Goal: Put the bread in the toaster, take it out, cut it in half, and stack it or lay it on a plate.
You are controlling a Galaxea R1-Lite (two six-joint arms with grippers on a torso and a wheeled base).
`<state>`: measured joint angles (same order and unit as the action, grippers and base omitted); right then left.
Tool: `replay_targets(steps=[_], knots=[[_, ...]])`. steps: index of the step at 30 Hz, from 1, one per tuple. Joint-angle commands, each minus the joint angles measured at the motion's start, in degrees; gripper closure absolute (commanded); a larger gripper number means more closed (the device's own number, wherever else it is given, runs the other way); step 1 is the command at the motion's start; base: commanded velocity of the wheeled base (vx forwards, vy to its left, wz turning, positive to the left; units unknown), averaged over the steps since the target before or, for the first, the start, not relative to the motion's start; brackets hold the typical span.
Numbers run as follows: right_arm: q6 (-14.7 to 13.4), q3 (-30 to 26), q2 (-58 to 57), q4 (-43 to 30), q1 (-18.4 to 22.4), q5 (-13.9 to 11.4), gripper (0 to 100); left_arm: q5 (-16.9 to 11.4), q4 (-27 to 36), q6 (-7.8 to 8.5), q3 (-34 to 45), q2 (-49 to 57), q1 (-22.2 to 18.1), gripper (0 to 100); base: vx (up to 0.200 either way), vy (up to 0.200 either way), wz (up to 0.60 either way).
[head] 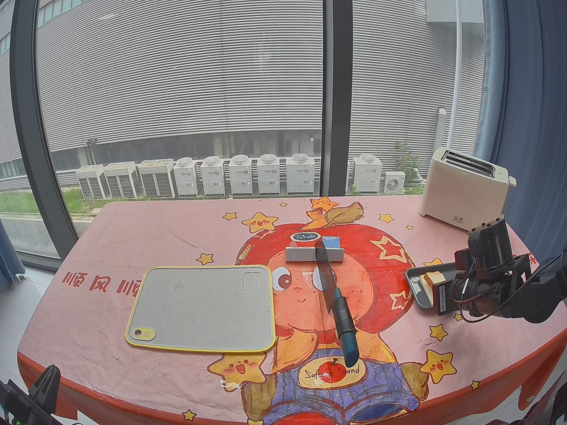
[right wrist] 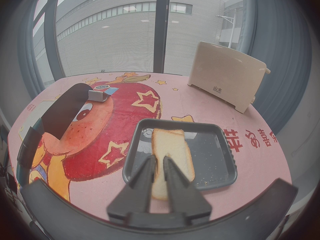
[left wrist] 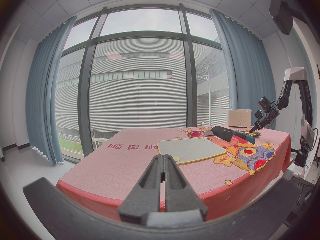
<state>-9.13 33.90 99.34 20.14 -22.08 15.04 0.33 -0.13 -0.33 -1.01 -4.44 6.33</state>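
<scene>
Bread (right wrist: 171,145) on dark tray (right wrist: 213,152), pink cartoon tablecloth (head: 147,231) by window (head: 177,60); right tool (right wrist: 159,158) slightly apart, left tool (left wrist: 163,158) together.

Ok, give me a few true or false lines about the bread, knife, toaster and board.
1. The bread lies in the tray. True.
2. The knife lies on the board. False: it lies beside the board, its blade propped on a small holder.
3. The toaster has bread in its slots. False: the slots look empty.
4. The right gripper is over the tray. True.
</scene>
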Motion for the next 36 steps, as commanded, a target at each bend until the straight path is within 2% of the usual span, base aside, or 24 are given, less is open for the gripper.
replay_targets(steps=[1, 10, 14, 16, 17, 19, 25, 30, 31, 32, 36], knots=[[-0.1, 0.5, -0.3, 0.0, -0.1, 0.2, 0, 0.0, 0.0, -0.02, 1.0, 0.0, 0.0, 100, 0.000, 0.000, 0.00], [-0.1, 0.5, -1.6, 0.0, 0.0, 0.3, 0, 0.1, 0.0, -0.02, 1.0, 0.0, 0.0, 100, 0.000, 0.000, 0.00], [-0.2, -0.2, -6.7, -0.6, 0.0, 0.9, 0, 0.1, 0.0, -0.11, 1.0, 0.0, 0.0, 100, 0.000, 0.000, 0.00], [-0.1, -0.9, -9.8, -0.8, 0.0, 2.3, 0, 0.1, 0.0, -0.11, 1.0, 0.0, 0.0, 100, 0.000, 0.000, 0.00], [-0.1, -1.9, -12.2, -0.1, 0.0, 4.4, 0, 0.1, 0.0, -0.11, 1.0, 0.0, 0.0, 100, 0.000, 0.000, 0.00], [-0.1, -3.1, -15.8, -0.1, 0.3, 6.9, 0, 0.1, 0.0, -0.11, 1.0, 0.0, 0.0, 100, 0.000, 0.000, 0.00], [0.1, -8.8, -34.0, -0.3, 2.3, 7.3, 0, 0.0, 0.0, -0.02, 1.0, 0.0, 0.0, 100, 0.000, 0.000, 0.00], [0.8, -13.2, -48.2, -1.1, 7.0, 7.3, 0, 0.0, 0.0, -0.11, 1.0, -0.1, 0.1, 100, 0.000, 0.000, 0.00], [0.8, -13.2, -48.2, -1.1, 7.0, 7.3, 0, 0.0, 0.0, -0.11, 1.0, -0.1, 0.1, 100, 0.000, 0.000, 0.00], [1.3, -14.6, -53.7, -1.2, 9.1, 7.3, 0, -0.1, 0.0, -0.11, 1.0, -0.1, 0.1, 100, 0.000, 0.000, 0.00], [2.5, -16.9, -62.7, -1.3, 12.6, 6.5, 0, -0.1, 0.0, -0.11, 1.0, -0.1, 0.1, 100, 0.000, 0.000, 0.00]])
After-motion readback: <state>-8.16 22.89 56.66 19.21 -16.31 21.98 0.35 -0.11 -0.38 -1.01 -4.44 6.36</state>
